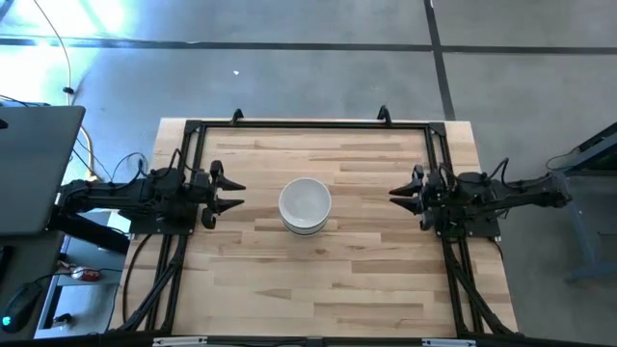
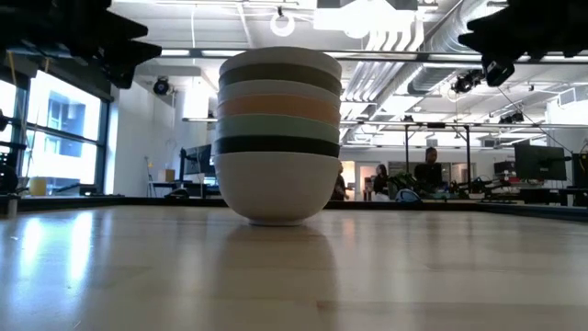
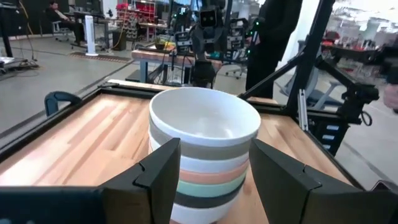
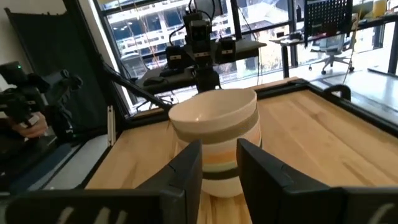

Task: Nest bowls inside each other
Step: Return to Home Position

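Several bowls [image 1: 306, 205] are nested in one stack at the middle of the table. From the top [image 2: 278, 133] the stack runs white, olive-grey, white, peach, mint, black and white. The bottom white bowl's foot [image 2: 276, 217] rests on the wood. My left gripper [image 1: 236, 193] hangs open near the table's left edge, pointing level at the stack and well short of it; in the left wrist view the stack [image 3: 205, 130] shows between its fingers. My right gripper [image 1: 397, 195] hangs near the right edge, also level and facing the stack [image 4: 217, 134], its fingers a little apart.
A black metal frame [image 1: 308, 123] runs along the table's far, left and right edges, with two clamps [image 1: 237, 116] on the far rail. Bare wood lies all round the stack. A grey flat panel sits off the table's left side. People [image 2: 427, 170] are in the room behind.
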